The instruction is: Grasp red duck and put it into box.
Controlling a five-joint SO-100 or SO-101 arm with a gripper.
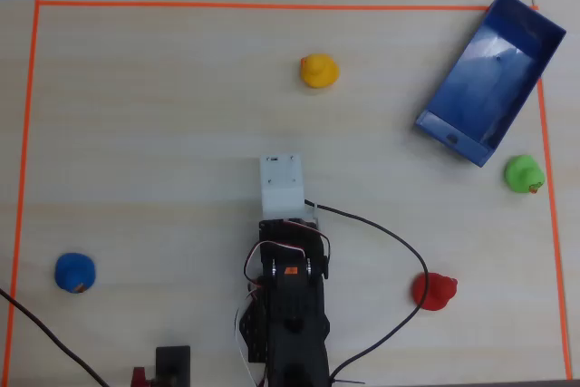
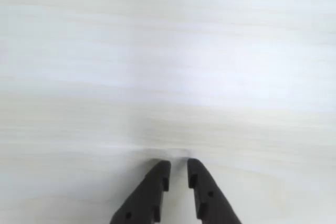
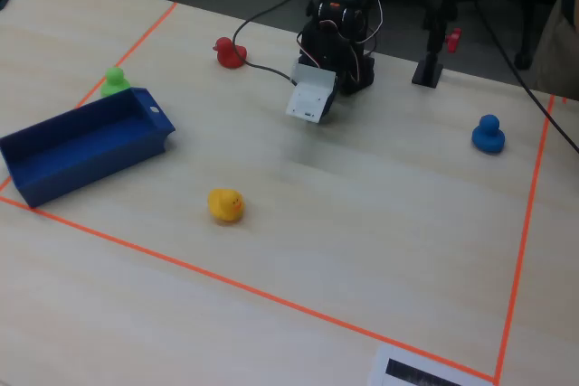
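My pincer (image 2: 178,165) is nearly pressed together and empty, hanging over bare desk (image 2: 168,66) near the middle. Nothing is grasped yet; I judge I am at the start. The red duck (image 1: 434,291) sits toward the desk's right edge in the overhead view, well apart from the box (image 1: 490,78) at the far right corner. Next I must swing toward the duck and spread.

A: wrist view only catches the gripper (image 2: 178,167) tips, rest is cut off at the bottom edge.
B: yep, and the table (image 2: 168,51) there's washed-out, blurry.
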